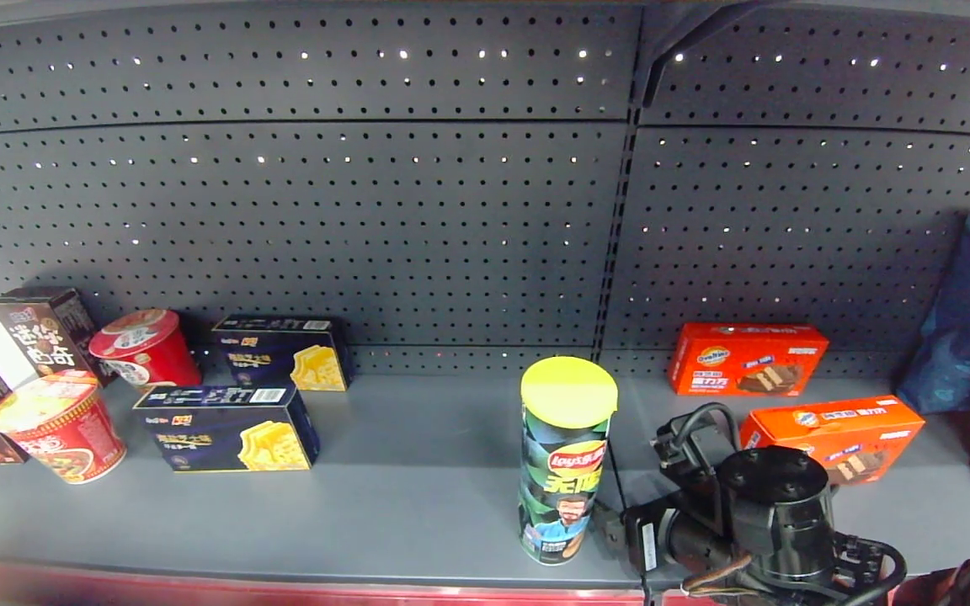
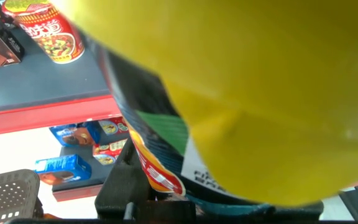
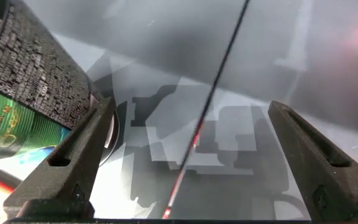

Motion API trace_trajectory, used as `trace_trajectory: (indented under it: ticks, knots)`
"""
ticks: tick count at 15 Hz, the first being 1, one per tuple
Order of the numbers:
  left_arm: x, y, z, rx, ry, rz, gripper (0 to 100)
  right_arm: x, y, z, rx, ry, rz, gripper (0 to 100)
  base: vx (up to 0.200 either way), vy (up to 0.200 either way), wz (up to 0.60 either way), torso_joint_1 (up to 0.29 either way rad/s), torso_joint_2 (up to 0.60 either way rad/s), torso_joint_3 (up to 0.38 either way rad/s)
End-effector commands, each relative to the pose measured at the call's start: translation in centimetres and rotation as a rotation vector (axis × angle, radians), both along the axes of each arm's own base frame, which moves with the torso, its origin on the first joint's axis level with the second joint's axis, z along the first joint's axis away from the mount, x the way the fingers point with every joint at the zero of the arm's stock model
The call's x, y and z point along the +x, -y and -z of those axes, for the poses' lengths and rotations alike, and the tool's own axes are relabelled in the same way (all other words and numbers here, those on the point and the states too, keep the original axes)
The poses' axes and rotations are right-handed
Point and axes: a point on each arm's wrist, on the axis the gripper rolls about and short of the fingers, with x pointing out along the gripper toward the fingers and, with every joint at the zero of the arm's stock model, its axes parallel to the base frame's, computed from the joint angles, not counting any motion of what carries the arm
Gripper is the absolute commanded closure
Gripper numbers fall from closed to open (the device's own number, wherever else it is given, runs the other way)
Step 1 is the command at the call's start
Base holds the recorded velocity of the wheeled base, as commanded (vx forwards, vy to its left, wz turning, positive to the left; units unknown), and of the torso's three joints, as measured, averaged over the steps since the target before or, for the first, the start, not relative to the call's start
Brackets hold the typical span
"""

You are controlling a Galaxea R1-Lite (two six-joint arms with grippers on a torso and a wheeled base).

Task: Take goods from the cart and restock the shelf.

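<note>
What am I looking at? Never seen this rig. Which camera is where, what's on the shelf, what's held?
It is a two-armed robot restocking a store shelf. The wide picture comes from a camera on its head; the other two come from cameras on its wrists. On the shelf: a chip can standing upright near the front, two dark blue boxes, two red noodle cups and brown boxes at the left, two orange boxes at the right. The right end effector is open, fingers wide apart beside that can, holding nothing. In the left wrist picture a second can with a yellow lid sits close against the camera, apparently gripped by the left end effector.
</note>
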Motion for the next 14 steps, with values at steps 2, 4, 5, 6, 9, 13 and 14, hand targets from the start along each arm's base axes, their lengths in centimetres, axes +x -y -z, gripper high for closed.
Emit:
trace_trajectory:
  ticks: [2, 4, 5, 6, 9, 13, 14]
  knots:
    - [0.0, 0.0, 0.01, 0.0, -0.002, -0.001, 100, -0.24, -0.22, 0.03, -0.001, -0.001, -0.011, 0, 0.0, 0.0, 0.0, 0.0, 0.0, 0.0]
    - [0.0, 0.0, 0.01, 0.0, -0.002, -0.001, 100, -0.36, -0.35, 0.02, 0.0, 0.0, -0.018, 0, 0.0, 0.0, 0.0, 0.0, 0.0, 0.0]
    - [0.0, 0.0, 0.01, 0.0, -0.002, -0.001, 100, -0.42, -0.41, 0.02, 0.001, 0.0, -0.022, 0, 0.0, 0.0, 0.0, 0.0, 0.0, 0.0]
    - [0.0, 0.0, 0.01, 0.001, -0.002, 0.001, 100, -0.47, -0.48, 0.06, -0.001, -0.001, -0.025, 0, 0.0, 0.0, 0.0, 0.0, 0.0, 0.0]
    - [0.0, 0.0, 0.01, 0.0, -0.002, -0.001, 100, -0.57, -0.68, 0.16, -0.004, -0.002, -0.032, 0, 0.0, 0.0, 0.0, 0.0, 0.0, 0.0]
    - [-0.08, -0.02, 0.05, -0.002, 0.004, -0.001, 100, -0.39, -0.62, 0.34, -0.009, -0.007, -0.026, 0, 0.0, 0.0, 0.0, 0.0, 0.0, 0.0]
    - [-0.06, -0.02, 0.08, -0.002, 0.003, -0.001, 100, -0.36, -0.71, 0.33, -0.008, -0.006, -0.027, 0, 0.0, 0.0, 0.0, 0.0, 0.0, 0.0]
